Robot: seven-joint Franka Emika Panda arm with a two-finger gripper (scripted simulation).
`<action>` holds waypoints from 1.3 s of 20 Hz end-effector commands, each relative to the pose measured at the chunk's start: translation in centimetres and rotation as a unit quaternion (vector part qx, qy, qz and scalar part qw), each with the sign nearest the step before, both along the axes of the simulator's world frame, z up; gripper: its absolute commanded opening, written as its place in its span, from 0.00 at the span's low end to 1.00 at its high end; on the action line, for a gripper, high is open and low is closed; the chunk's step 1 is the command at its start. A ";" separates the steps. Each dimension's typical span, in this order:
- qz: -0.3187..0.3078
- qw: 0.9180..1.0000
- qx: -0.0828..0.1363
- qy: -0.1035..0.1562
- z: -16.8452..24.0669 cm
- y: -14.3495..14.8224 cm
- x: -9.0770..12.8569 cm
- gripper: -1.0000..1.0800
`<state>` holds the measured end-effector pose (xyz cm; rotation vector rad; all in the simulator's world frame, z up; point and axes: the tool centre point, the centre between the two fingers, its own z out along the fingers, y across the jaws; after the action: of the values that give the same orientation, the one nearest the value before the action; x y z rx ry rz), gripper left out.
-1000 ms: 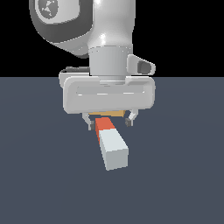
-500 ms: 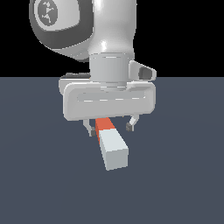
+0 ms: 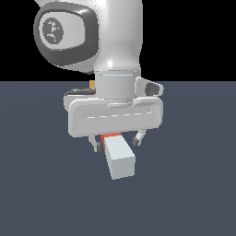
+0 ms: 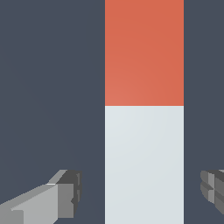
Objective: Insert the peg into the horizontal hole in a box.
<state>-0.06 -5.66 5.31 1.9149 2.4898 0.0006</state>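
The peg (image 4: 144, 131), a stiff square bar that looks light and smooth-sided, lies flat between the spread, empty fingertips (image 4: 70, 192) of the gripper (image 3: 118, 140), best clamped on its grey flanks near the red end.

A flat, plain dark blue-grey floor (image 3: 41, 198) is seen, carrying the things. The peg (image 3: 119, 156) is laid directly on it, flat along its length. Its light grey-white part is seen nearer the camera in the exterior view, and its red end is turned away, farther back. In the wrist view bare floor (image 4: 48, 87) is shown on both long sides of the peg (image 4: 144, 131).
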 end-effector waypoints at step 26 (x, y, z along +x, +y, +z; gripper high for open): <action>-0.013 1.000 0.000 0.000 -2.5 0.7 -0.6 0.00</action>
<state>-0.60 -5.25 2.53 1.9399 2.4748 -0.0033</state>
